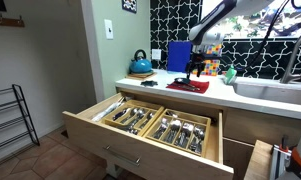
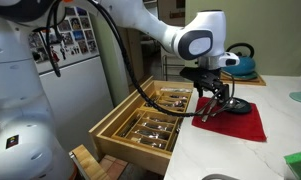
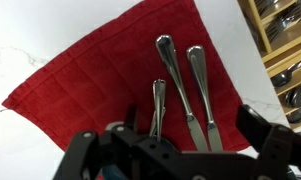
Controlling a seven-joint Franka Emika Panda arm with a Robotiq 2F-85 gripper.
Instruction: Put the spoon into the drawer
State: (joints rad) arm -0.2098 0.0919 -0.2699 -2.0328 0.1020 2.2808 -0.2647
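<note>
Drawer (image 1: 110, 140) lower centre, already pulled open, wooden compartments full of cutlery; white counter (image 1: 240, 100) above it, running to the right of the frame; red cloth (image 3: 80, 80) spread on the counter, filling most of the wrist view; gripper (image 3: 175, 140) hangs just above the cloth, jaws spread wide, nothing between them; three pieces of cutlery (image 3: 175, 70) lie side by side on the cloth, the two longer ones knives with blades showing, the short one's lower end hidden under the gripper; spoon (image 3: 158, 100) is probably the short leftmost piece, centred under the jaws, not certain. Progress: early; nothing grasped yet; pick, carry to drawer and drop all remain. Around: blue kettle (image 1: 140, 66) at the counter's left end, sink (image 1: 270, 90) at far right, wire rack (image 1: 10, 120) on the floor at left. In the way: the two longer pieces lie just beside the spoon and could get pinched too; nothing visible between cloth and drawer.
</note>
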